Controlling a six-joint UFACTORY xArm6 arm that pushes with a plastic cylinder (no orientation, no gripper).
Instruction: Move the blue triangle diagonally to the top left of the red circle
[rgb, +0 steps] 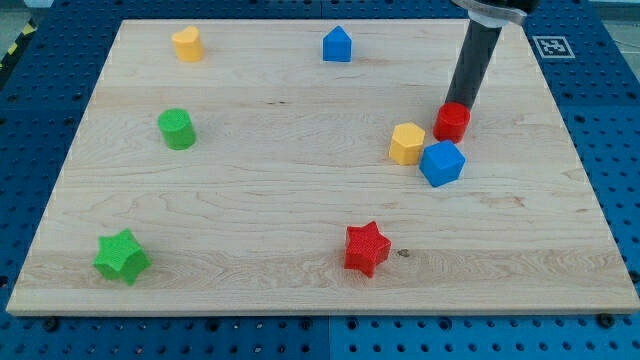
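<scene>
A pale wooden board (300, 200) lies flat on a blue table (40, 110) full of small holes, which shows on every side of it. At the view's top right, just off the board, a black-and-white square marker (551, 46) is stuck to the blue surface, and at the view's top left a strip of yellow-and-black tape (14, 48) runs along the edge. Nothing here is a container; the blocks all sit loose on the bare wood.

The arm carries no gripper, only a dark rod (472, 62) coming down from the view's top right, so there is nothing to open or close. My tip (462, 104) stands right behind the red circle (452, 122), at its far side, seemingly touching it.

The blue triangle (337, 45), a small house-shaped block, sits near the view's top edge, around the middle, well apart from the red circle and up to its left.

Beside the red circle, toward the view's bottom, a blue cube (442, 163) sits just next to a yellow hexagon-like block (407, 143); the two look close to touching. A second yellow block (187, 44) is at the view's top left, a green cylinder (177, 129) below it, a green star (121, 256) at the view's bottom left, and a red star (365, 248) near the bottom middle.
</scene>
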